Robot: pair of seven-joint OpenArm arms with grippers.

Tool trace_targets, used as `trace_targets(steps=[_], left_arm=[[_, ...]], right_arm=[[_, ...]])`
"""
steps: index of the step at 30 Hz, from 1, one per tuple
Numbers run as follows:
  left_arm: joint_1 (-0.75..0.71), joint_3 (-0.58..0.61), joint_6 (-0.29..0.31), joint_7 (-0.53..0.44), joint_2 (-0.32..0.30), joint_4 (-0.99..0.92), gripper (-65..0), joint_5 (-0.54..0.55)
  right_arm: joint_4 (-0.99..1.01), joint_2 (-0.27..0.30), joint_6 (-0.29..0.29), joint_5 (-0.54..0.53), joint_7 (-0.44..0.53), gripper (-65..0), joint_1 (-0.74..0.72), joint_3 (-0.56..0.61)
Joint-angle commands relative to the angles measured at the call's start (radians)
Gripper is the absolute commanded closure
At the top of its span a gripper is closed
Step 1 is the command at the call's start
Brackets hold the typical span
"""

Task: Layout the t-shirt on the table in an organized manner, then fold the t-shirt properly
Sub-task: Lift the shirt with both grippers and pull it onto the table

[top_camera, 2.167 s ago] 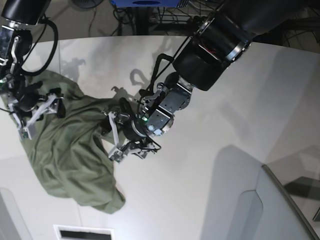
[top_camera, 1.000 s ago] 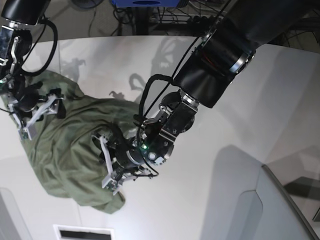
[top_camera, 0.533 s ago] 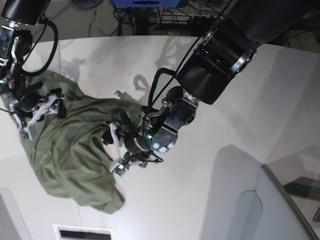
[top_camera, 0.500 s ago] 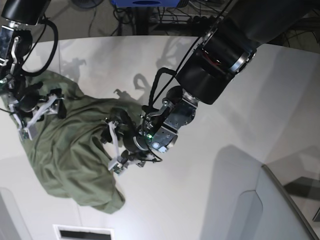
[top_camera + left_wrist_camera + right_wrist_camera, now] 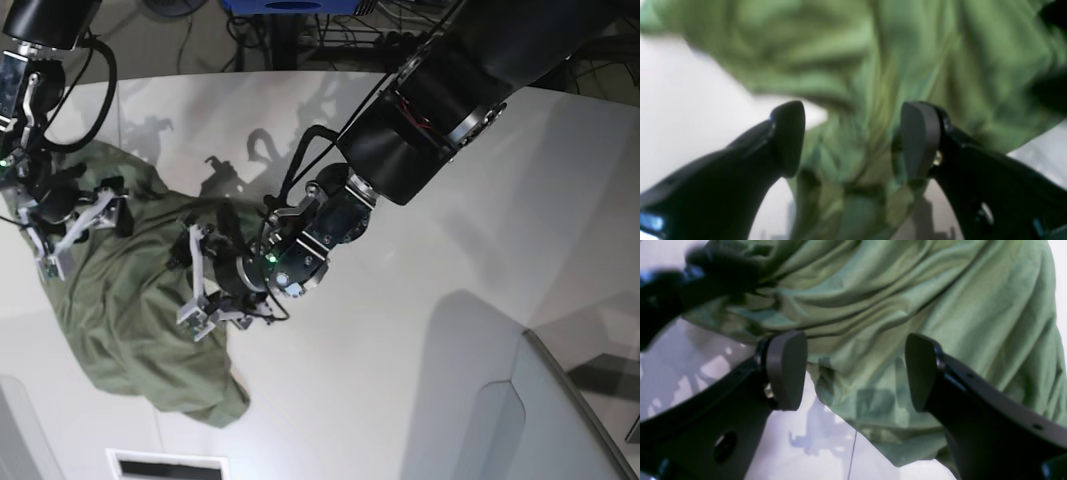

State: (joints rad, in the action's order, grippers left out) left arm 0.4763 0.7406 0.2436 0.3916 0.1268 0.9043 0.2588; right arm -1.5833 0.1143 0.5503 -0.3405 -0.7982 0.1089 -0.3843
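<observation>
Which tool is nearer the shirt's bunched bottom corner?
Left. The left tool hovers over the t-shirt near its middle, above that corner; the right tool is at the far edge.

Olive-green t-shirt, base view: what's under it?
The crumpled olive-green cloth t-shirt lies bunched on the white smooth table, which shows bare around it. Whatever the cloth covers, including its own collar and sleeves, cannot be seen.

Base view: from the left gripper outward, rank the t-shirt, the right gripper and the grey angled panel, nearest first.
1. The t-shirt: directly under the open left gripper, mid-left of the table.
2. The right gripper: at the shirt's far-left edge, also open.
3. The grey angled panel: lower right corner, well clear of the cloth.
</observation>
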Motion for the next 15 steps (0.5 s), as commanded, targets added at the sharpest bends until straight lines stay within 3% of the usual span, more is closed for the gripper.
trace_targets(steps=[1, 3, 9, 15], left_arm=[[0.028, -0.002, 0.006, 0.014, 0.015, 0.031, -43.4, 0.004], [0.032, 0.003, 0.006, 0.054, 0.018, 0.04, -43.4, -0.002], [0.032, 0.009, 0.006, 0.05, 0.021, -0.037, -43.4, -0.002], [0.034, 0.009, 0.006, -0.093, 0.023, -0.19, -43.3, -0.003]], right_arm=[[-0.015, 0.011, 0.003, -0.015, 0.018, -43.4, -0.013, -0.002], [-0.015, 0.011, 0.003, -0.015, 0.018, -43.4, -0.013, 0.0], [-0.015, 0.011, 0.003, -0.015, 0.02, -43.4, -0.013, 0.0], [-0.013, 0.011, 0.003, -0.015, 0.02, -43.4, -0.013, 0.005]])
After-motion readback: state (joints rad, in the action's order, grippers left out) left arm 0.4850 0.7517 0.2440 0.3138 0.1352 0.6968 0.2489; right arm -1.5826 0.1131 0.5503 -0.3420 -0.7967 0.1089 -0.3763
